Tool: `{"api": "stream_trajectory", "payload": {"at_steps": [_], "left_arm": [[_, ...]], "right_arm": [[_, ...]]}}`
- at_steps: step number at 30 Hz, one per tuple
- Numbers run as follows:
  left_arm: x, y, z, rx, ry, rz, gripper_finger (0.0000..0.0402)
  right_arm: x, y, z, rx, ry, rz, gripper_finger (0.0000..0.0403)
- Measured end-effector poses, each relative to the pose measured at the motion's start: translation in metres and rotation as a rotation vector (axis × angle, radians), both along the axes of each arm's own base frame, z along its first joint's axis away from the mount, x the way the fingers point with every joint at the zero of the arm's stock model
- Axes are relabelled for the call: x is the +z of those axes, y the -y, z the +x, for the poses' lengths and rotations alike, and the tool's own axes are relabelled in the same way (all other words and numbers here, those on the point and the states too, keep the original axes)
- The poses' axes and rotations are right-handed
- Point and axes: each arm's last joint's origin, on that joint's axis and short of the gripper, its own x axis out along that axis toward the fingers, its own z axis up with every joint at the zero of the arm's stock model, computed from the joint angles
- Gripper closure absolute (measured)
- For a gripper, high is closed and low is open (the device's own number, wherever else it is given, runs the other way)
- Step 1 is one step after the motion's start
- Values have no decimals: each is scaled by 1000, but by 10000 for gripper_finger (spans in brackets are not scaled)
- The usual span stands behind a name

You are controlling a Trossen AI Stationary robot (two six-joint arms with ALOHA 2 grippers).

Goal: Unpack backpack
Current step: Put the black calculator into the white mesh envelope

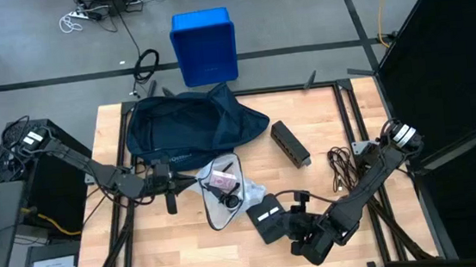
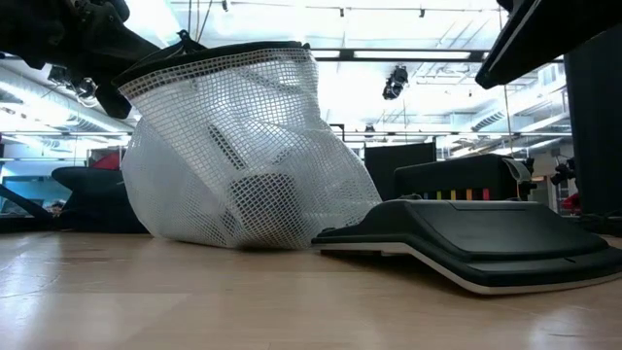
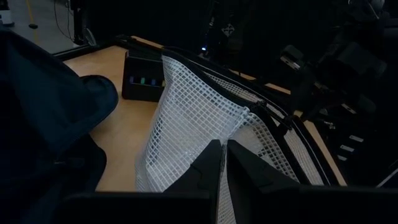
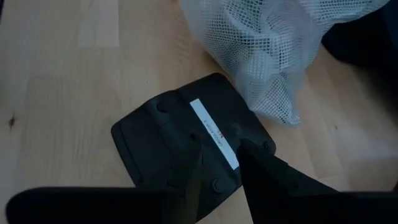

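Behind the pouch [image 1: 224,191], backpack [image 1: 181,125] lies slumped, navy.

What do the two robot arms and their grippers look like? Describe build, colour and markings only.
Both arms are dark, nearly black, jointed links. The left arm ends in the left gripper, and the right arm, which has a pale cylindrical joint near its base, ends in the right gripper. Each gripper has two flat, matte black fingers. No markings are legible.

Both arms were dark, nearly black, built of slim jointed segments with bulkier housings at the joints. The right arm [image 1: 371,174] carried a pale grey ring near its base. Each wrist ended in two broad matte black fingers [image 4: 186,186].
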Motion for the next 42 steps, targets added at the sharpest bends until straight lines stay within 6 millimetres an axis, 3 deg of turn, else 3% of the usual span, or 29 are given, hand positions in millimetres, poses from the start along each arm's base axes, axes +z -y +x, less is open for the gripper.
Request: {"api": "stream_trajectory", "payload": {"at_steps": [8,17,20,25,29,34,38,42], "left_arm": [[4,-3,0,106,45,1,387],[11,-3,0,114,80,88,267],[32,-1,2,104,118,164,218],[88,13,5,12,178,294,154],[107,40,25,-17,11,429,140],[89,100,78,-109,-231,677,144],[85,149,117,-169,-297,852,144],[84,186,143,-174,-359,1027,144]], "right_arm": [[2,-3,1,5,28,26,324],[2,-5,1,9,37,36,325],[2,-6,0,14,36,35,327],[2,-9,-3,31,33,30,328],[1,-11,-7,37,20,19,327],[-2,-4,-15,-54,-34,12,331],[-5,5,-25,-152,-89,-18,331],[-6,6,-32,-182,-109,-35,336]]}}
